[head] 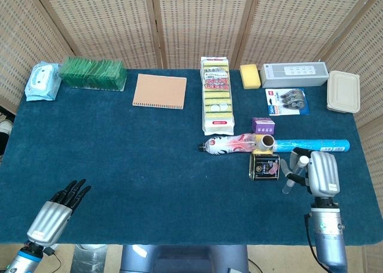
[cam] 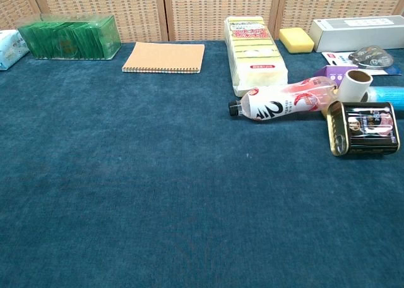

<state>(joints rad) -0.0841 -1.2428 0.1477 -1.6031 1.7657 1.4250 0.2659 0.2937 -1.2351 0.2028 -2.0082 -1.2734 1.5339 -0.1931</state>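
Note:
My right hand [head: 317, 174] hovers well above the blue table [head: 149, 165] near its front right. Its fingers [head: 295, 172] are nearly closed and hold a small clear tube. It is just right of a black tin can [head: 265, 166] [cam: 366, 128] and nearer than a blue tube [head: 314, 145]. Beside the can lie a red-and-white bottle [head: 230, 144] [cam: 284, 100] on its side and a cardboard roll [head: 266, 142] [cam: 355, 84]. My left hand [head: 57, 210] is at the front left corner, fingers stretched out and empty, far from any object. Neither hand shows in the chest view.
Along the back stand a wipes pack [head: 43, 81], a green box [head: 93, 73], a tan notebook [head: 159, 91], a long sponge pack [head: 217, 95], a yellow sponge [head: 250, 75], a grey box [head: 293, 74] and a lidded container [head: 343, 91]. A purple box [head: 263, 126] and correction tape pack [head: 287, 100] lie right of centre.

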